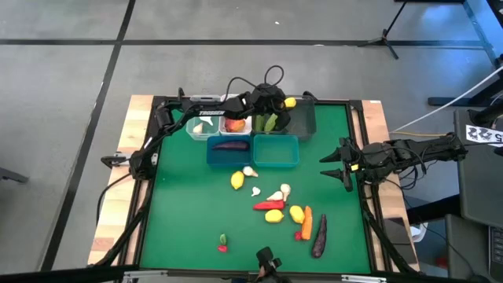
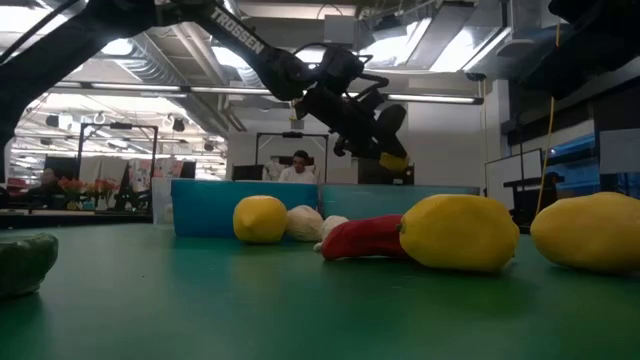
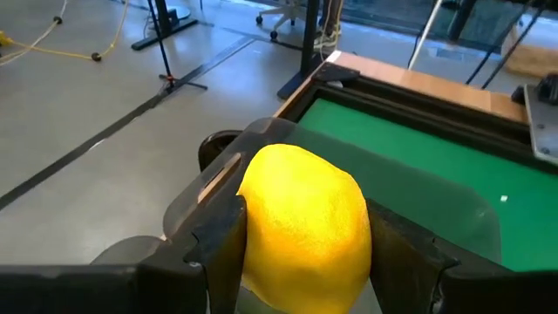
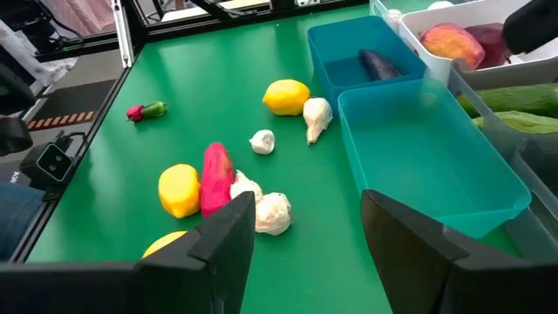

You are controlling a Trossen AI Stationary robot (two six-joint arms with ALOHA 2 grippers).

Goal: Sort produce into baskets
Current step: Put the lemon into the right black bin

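- The lemon [image 3: 301,227] in hand sits clamped between the two fingers of the left gripper [image 1: 289,102], held in the air at the far side of the table, roughly twelve o'clock from the mat's middle in the high view.
- It hangs right over the dark grey bin [image 1: 302,119] at the right end of the back row; the wrist view shows that bin's smoky wall [image 3: 418,187] just beyond and below the fruit.
- The coming move, I judge, turns on that one relation: the bin lies straight down from the lemon, so letting go or lowering a little should do. The lemon is roundish, so its long axis hardly matters.
- The bin under the lemon holds green cucumbers; next door at nine o'clock comes a white bin with a peach [image 1: 234,124].
- In the front row, the blue bin [image 1: 229,151] holds an eggplant [image 4: 381,64], and the teal bin [image 1: 276,151] looks empty.
- Still loose on the green mat [image 1: 189,212]: three more lemons, garlic pieces [image 1: 255,190], a red pepper [image 1: 269,205], a carrot [image 1: 306,222] and a long eggplant [image 1: 319,237], all toward six o'clock of the bins.
- The right gripper [image 1: 341,166] waits at three o'clock over the mat's right edge, fingers part open and holding nothing; it is the nearer arm to the loose pile.
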